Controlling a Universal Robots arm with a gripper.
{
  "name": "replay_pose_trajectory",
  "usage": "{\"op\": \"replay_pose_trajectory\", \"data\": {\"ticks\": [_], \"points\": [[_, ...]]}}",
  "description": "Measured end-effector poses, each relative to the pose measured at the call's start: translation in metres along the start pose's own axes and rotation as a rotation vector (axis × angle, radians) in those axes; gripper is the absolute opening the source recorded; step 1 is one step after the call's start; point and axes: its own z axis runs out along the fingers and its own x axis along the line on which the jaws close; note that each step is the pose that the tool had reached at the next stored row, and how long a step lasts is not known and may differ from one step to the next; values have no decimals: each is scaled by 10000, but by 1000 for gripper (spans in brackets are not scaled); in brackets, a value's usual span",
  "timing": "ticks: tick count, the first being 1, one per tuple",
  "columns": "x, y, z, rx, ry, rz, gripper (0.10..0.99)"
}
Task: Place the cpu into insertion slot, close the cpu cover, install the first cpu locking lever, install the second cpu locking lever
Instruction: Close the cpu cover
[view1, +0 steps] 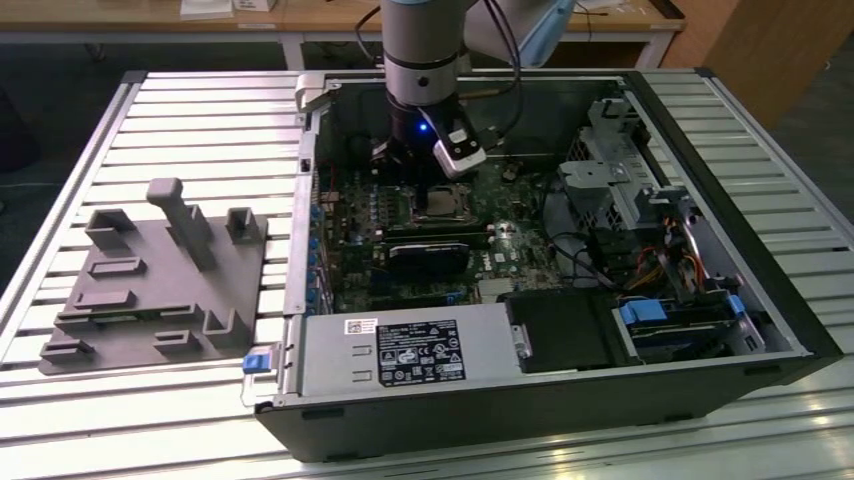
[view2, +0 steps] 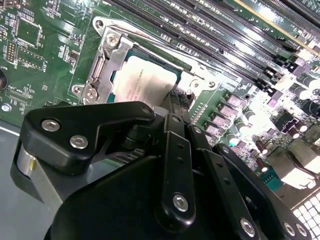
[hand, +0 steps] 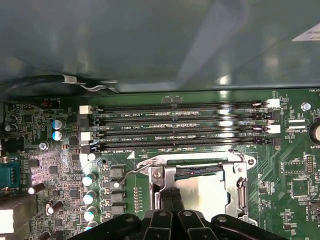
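The arm reaches down into an open computer case (view1: 534, 420) lying on the slatted metal counter (view1: 200, 110), and the claw (view1: 427, 188) hangs right over the socket area in the middle of the motherboard. A grey fixture tray (view1: 147, 290) sits well apart on the counter, toward the exterior view's left, outside the case wall.

In both wrist views the cpu (view2: 145, 80) lies flat in the insertion slot (view2: 157, 57), pale metal top up. The cpu cover (view2: 107, 55) is down around it, its silver frame bordering the chip's edges.

The claw (view2: 176, 100) is closed – its two dark fingertips are pressed together with nothing visible between them – and it sits at one edge of the cpu, where chip meets frame. Whether it touches, I cannot tell.

A wire locking lever (hand: 131, 172) curves out from one corner of the cover. Room is tight: the long memory slots (hand: 180, 125) run just beside one edge of the socket, and a row of capacitors (hand: 90, 197) stands near another.
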Motion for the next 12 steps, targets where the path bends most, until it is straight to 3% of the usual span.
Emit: {"op": "replay_pose_trajectory", "data": {"ticks": [7, 12], "points": [[2, -2, 36, 6, 3, -11, 106], [-40, 2, 41, 1, 1, -11, 106]]}}
